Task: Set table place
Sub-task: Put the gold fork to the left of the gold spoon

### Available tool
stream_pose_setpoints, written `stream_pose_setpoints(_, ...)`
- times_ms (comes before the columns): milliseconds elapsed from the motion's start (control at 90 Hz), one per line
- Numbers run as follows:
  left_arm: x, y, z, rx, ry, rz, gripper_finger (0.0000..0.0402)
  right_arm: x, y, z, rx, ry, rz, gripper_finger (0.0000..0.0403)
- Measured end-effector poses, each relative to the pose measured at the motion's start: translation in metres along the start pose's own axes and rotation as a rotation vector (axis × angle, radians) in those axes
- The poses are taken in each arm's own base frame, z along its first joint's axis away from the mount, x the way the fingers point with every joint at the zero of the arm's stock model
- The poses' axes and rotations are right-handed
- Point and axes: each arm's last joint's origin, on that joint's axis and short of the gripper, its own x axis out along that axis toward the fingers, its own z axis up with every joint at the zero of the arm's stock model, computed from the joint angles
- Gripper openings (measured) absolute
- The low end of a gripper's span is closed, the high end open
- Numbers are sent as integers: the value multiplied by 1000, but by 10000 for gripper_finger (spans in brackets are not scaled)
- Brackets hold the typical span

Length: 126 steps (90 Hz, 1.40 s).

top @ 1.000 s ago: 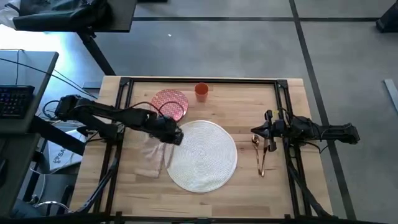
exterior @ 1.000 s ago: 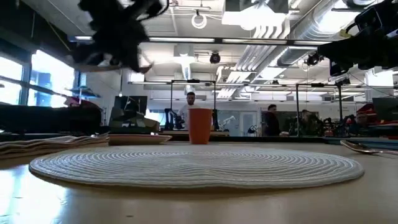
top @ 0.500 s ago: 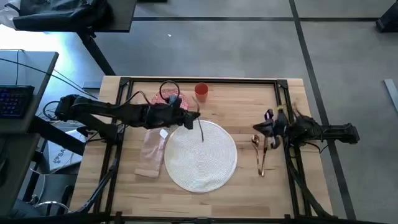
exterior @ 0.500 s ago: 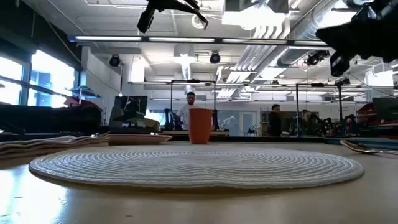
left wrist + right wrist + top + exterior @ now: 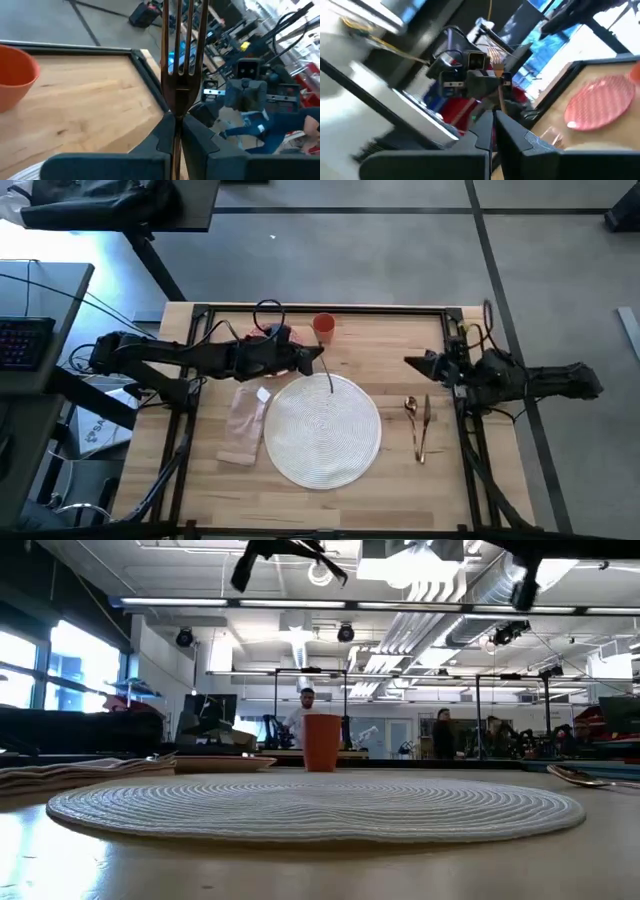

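Note:
My left gripper [image 5: 316, 358] is high over the far edge of the white woven placemat [image 5: 322, 430], shut on a copper fork [image 5: 180, 50]. The red-patterned plate [image 5: 268, 340] lies mostly under that arm, and the orange cup [image 5: 324, 327] stands behind it. The beige napkin [image 5: 245, 425] lies left of the placemat. A copper spoon [image 5: 410, 408] and knife [image 5: 423, 430] lie on the table [image 5: 400, 330] right of the placemat. My right gripper [image 5: 410, 363] hangs shut and empty beyond them, above the table. My left gripper pinches the fork's neck [image 5: 176, 107], just below the tines, between its two fingers [image 5: 160, 132]. The fingers come from the table's left. The tines stick out past the fingertips, and the handle runs back between the fingers. The fork is lifted clear of everything.
The black frame [image 5: 320, 308] runs along the table's edges. A grey desk with a keyboard [image 5: 25, 340] stands off the left side. Bare wood shows between the placemat and the cutlery and along the near edge. People stand far off in the room in the low view.
My left gripper has risen from beside the napkin and gone toward the far right, over the placemat's far edge; the fork shows in it once it is up. My right gripper has lifted away from the spoon and knife toward the far edge; they stay on the table.

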Motion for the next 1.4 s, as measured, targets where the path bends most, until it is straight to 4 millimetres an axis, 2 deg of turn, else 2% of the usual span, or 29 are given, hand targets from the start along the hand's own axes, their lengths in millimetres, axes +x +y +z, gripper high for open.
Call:
stream_pose_setpoints(189, 0, -3, 3, 19, -26, -32, 5, 64, 34, 14, -42, 75, -9, 0)
stream_pose_setpoints(322, 0, -3, 3, 23, -25, -30, 5, 103, 53, 22, -230, 191, 64, 0)
stream_pose_setpoints(511, 0, -3, 3, 29, -26, -31, 5, 141, 67, 31, -456, 419, -201, 7)
stream_pose_setpoints(667, 0, -5, 4, 17, -41, -50, 5, 165, 73, 28, -622, 617, -352, 56)
stream_pose_setpoints(811, 0, -6, 5, 33, -49, -59, 5, 190, 79, 17, -716, 655, -363, 125)
stream_pose_setpoints(911, 0, -7, 5, 40, -54, -59, 5, 202, 79, 10, -739, 651, -441, 154)
stream_pose_setpoints(1011, 0, -6, 5, 41, -53, -59, 5, 206, 76, 4, -746, 652, -559, 159)
stream_pose_setpoints(1089, -1, -7, 5, 46, -51, -70, 5, 209, 74, 0, -749, 650, -622, 152)
stream_pose_setpoints(1400, -1, -7, 5, 51, -42, -80, 5, 208, 73, 2, -683, 612, -657, 110)
